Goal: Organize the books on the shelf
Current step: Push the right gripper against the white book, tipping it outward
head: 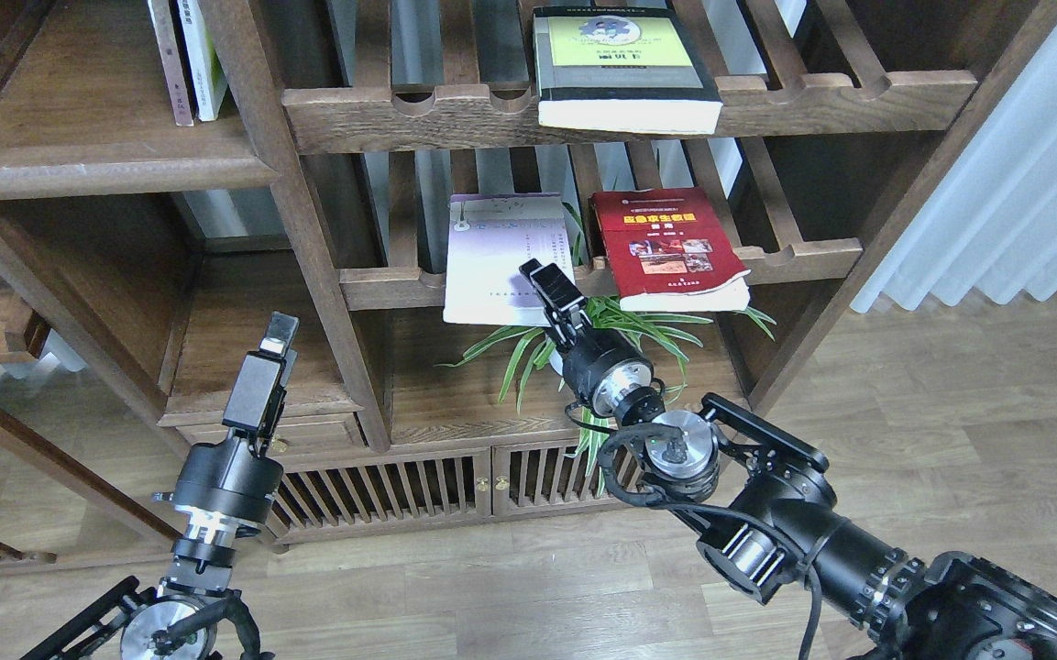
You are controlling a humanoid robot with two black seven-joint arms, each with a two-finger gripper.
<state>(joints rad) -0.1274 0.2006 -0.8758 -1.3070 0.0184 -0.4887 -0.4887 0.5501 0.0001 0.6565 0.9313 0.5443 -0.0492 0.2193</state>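
On slatted racks (803, 92), 3 books (624, 69), 2 upright (187, 60)

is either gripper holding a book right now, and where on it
The right gripper sits at the lower right edge of the lavender-and-white book, but an actual grip cannot be told. The left gripper holds nothing.

The black right claw (548, 286) hides the pale lavender-and-white paperback's (496, 252) lower corner, and the top edge crops two upright books (187, 55).

Lavender-and-white book (502, 257), red book (666, 246), yellow-green-and-black book (622, 64), dark-brown shelf (97, 165).
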